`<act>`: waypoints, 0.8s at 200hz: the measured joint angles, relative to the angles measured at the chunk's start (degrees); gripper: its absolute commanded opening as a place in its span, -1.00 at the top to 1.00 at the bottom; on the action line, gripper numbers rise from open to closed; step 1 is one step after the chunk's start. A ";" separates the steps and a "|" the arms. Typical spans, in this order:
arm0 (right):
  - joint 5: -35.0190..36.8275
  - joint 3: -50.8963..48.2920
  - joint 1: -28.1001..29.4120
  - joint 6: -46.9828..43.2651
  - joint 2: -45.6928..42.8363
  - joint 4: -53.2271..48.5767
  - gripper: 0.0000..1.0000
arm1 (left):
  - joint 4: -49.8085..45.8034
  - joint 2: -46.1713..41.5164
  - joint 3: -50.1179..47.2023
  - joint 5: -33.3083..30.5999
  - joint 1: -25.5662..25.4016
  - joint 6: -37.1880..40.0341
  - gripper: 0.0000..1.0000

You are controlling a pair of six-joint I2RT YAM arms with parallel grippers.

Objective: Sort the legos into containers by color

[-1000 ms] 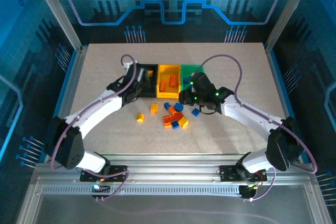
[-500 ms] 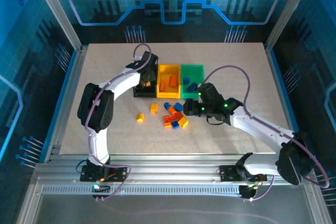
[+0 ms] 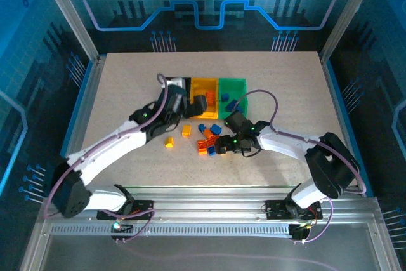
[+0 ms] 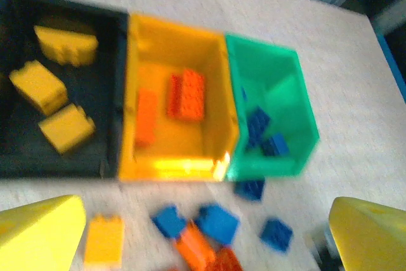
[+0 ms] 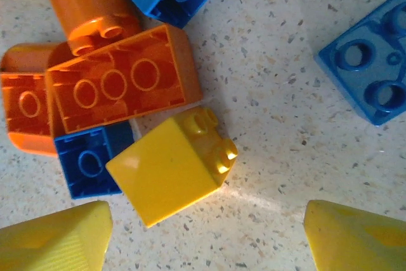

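Jaws on both sides stood wide apart and held nothing. Your left gripper (image 3: 198, 105) hung over the yellow bin (image 4: 171, 168), which held orange bricks. That bin sat between the black bin (image 4: 51, 164), holding three yellow bricks, and the green bin (image 4: 266, 166), holding blue ones. Your right gripper (image 5: 203, 236) hovered low over the loose pile (image 3: 210, 141) on the table (image 3: 127, 80), just in front of the bins. Ahead of its spread fingertips a yellow brick (image 5: 171, 169) lay tipped on its side, studs facing right. Touching it, an orange brick (image 5: 117, 87) lay hollow side up, long axis running left to right. Half a second earlier your left gripper was over the black bin and your right one sat nearer the green bin.
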 measured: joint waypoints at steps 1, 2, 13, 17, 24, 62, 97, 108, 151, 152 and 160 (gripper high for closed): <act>0.00 0.02 0.02 0.09 0.07 0.09 -0.62 | 0.07 -0.20 -0.26 -0.02 -0.13 -0.02 -0.98; 0.00 0.02 0.07 0.17 0.13 0.15 -0.62 | 0.20 -0.48 -0.76 -0.04 -0.35 0.00 -0.98; 0.57 0.09 0.44 1.22 0.59 0.83 -0.62 | 0.37 -3.08 -5.03 0.00 -1.79 -1.07 -0.98; 0.83 0.13 0.57 1.60 0.66 1.05 -0.61 | 0.37 -4.00 -6.80 -0.02 -2.23 -1.53 -0.98; 1.14 0.17 0.70 2.21 0.72 1.42 -0.60 | 0.39 -5.31 -9.31 -0.02 -2.67 -2.36 -0.98; 3.15 2.69 0.96 4.48 3.15 1.51 -0.51 | -0.76 -11.93 -18.84 -0.07 -3.15 -6.47 -0.98; 5.07 4.50 1.25 6.10 5.62 0.55 -0.30 | -1.70 -15.67 -20.37 -0.90 -3.15 -7.98 -0.98; 5.90 4.61 1.44 6.34 5.86 -0.22 -0.22 | -2.05 -16.68 -20.74 -1.36 -3.15 -8.22 -0.98; 8.72 3.61 1.66 7.69 5.66 -3.58 0.14 | -5.38 -20.46 -21.09 -4.35 -3.15 -8.98 -0.98; 8.74 3.54 1.66 7.72 5.64 -3.61 0.16 | -5.40 -20.52 -21.09 -4.42 -3.15 -8.98 -0.98; 8.98 3.10 1.66 7.50 5.31 -4.07 0.23 | -5.95 -21.24 -21.09 -4.96 -3.15 -8.98 -0.98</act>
